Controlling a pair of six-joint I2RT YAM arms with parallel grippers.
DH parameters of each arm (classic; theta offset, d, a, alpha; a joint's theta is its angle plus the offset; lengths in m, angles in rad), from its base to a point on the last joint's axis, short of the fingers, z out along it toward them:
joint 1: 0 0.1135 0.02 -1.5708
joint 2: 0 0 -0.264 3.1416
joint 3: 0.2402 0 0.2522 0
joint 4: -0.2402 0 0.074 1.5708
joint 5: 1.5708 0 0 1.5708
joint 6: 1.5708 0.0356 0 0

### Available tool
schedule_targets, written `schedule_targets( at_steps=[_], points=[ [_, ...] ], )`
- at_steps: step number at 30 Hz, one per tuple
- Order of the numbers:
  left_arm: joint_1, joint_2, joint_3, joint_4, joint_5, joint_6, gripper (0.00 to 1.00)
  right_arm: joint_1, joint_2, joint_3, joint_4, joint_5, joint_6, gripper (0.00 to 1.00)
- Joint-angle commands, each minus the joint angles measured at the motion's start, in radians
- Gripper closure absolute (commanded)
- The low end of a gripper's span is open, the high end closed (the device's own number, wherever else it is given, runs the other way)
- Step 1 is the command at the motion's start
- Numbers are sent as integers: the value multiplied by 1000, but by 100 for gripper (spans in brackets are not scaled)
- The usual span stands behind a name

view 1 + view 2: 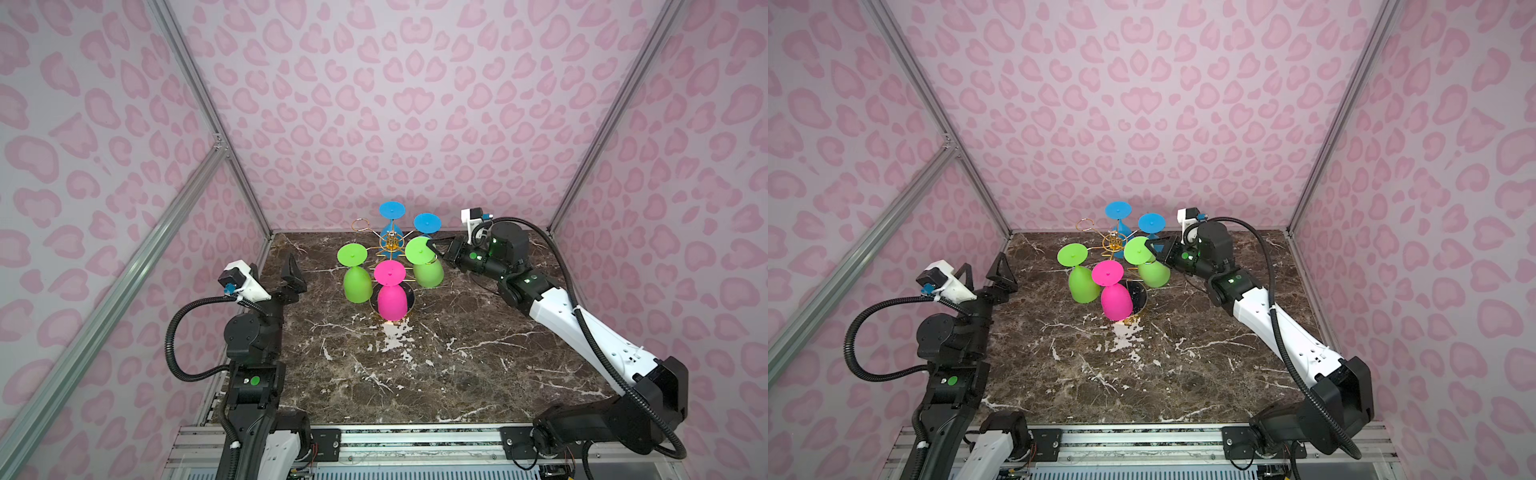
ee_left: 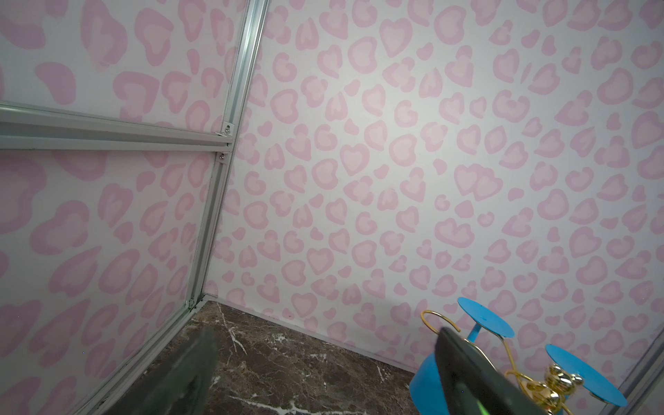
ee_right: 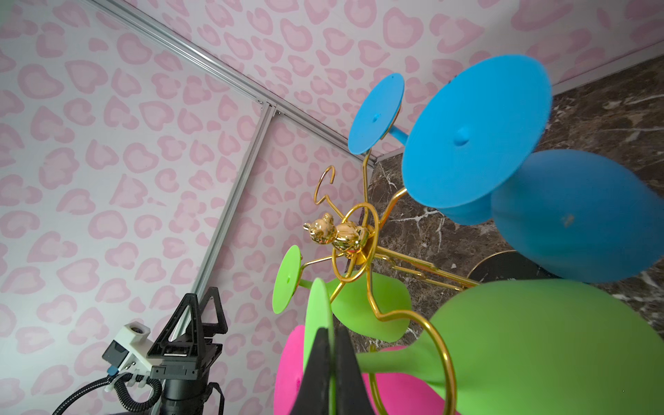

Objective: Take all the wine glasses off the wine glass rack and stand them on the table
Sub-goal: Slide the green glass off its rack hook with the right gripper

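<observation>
Your right end effector (image 3: 332, 334) is pinching the foot of the lime-green plastic wine glass (image 3: 539, 341) on the gold wire rack (image 3: 350, 235), while your left end effector (image 1: 984, 268) is gaping wide.

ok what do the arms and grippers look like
The left arm and right arm are black at the joints with white shell links. Each has a ribbed black cable looping outside, a green dot and a white wrist camera. The left gripper and right gripper are black with triangular open-frame jaws.

Pink heart-spotted walls (image 1: 415, 104); aluminium frame posts (image 1: 205, 104); dark marble tabletop (image 1: 415, 374)
</observation>
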Motion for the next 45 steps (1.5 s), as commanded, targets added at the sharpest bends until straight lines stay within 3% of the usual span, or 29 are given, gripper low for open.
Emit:
schedule_targets(
  at_steps=[1, 45],
  points=[
    [1, -2, -4, 3, -6, -5, 4, 6, 11, 10, 8, 12, -13, 100],
    [1, -12, -4, 0, -13, -6, 4, 41, 65, 37, 29, 22, -3, 100]
  ],
)
